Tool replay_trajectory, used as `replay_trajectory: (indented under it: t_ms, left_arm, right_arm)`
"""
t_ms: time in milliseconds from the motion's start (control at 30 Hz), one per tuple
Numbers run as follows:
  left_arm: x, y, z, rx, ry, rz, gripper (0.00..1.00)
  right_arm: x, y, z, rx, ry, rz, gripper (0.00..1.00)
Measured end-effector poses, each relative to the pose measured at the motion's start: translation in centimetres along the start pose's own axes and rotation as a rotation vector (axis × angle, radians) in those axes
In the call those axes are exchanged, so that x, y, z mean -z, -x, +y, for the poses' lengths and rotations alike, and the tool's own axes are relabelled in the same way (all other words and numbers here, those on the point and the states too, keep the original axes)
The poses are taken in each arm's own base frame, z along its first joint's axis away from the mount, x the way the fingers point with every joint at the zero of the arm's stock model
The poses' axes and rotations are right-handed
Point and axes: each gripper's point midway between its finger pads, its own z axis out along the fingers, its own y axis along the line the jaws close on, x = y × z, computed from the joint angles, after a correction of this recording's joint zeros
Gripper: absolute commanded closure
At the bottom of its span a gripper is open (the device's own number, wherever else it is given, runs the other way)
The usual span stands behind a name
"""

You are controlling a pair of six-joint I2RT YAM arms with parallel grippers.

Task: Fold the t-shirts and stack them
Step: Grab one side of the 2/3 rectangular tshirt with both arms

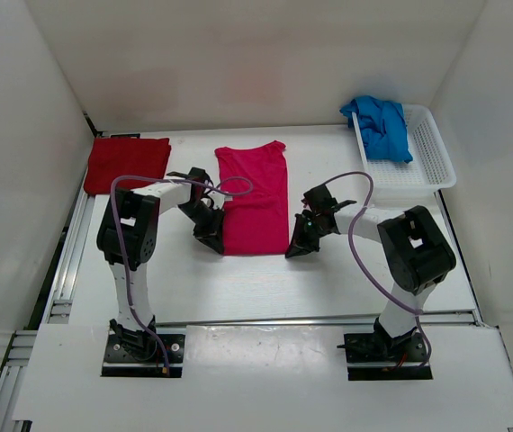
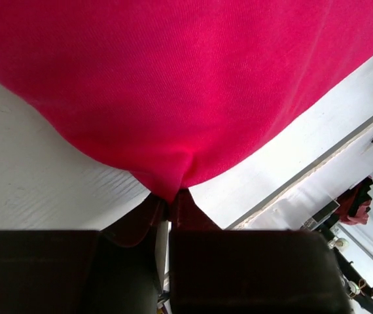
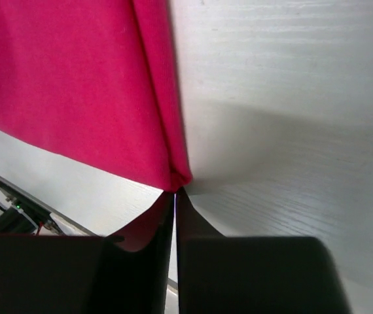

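Note:
A bright pink t-shirt [image 1: 255, 200] lies as a long narrow strip in the middle of the table. My left gripper [image 1: 213, 243] is shut on its near left corner; the left wrist view shows the pink fabric [image 2: 173, 98] pinched at my left gripper [image 2: 171, 199]. My right gripper [image 1: 294, 250] is shut on the near right corner, where the pink cloth [image 3: 75, 85] bunches at my right gripper [image 3: 176, 191]. A dark red t-shirt [image 1: 127, 164] lies folded at the back left. A blue t-shirt [image 1: 381, 126] is crumpled in the white basket [image 1: 427, 171].
The white mesh basket stands at the back right against the wall. White walls enclose the table on three sides. A metal rail [image 1: 67, 261] runs along the left edge, and a raised ledge [image 1: 265, 322] crosses in front of the arm bases.

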Motion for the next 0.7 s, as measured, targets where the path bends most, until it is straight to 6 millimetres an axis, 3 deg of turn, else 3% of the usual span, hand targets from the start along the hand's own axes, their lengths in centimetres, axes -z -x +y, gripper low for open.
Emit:
replay_trajectory:
  t_ms: [133,267,367,600,700]
  left_arm:
    - [-0.1,-0.1,0.1,0.002,0.000,0.002,0.83]
    - [0.1,-0.4,0.2,0.011,0.000,0.006,0.48]
    - [0.7,-0.5,0.4,0.028,-0.002,-0.002,0.48]
    - [1.7,-0.1,1.6,0.070,-0.002,-0.031,0.65]
    - [1.8,0.0,1.7,0.071,-0.003,-0.034,0.66]
  right_arm:
    - [0.0,0.2,-0.2,-0.021,0.009,0.008,1.00]
    - [0.0,0.3,-0.3,-0.030,0.014,0.010,1.00]
    - [0.0,0.3,-0.3,-0.028,0.015,0.011,1.00]
    - [0.0,0.3,-0.3,-0.024,0.015,0.011,1.00]
    - [0.0,0.3,-0.3,-0.024,0.015,0.011,0.94]
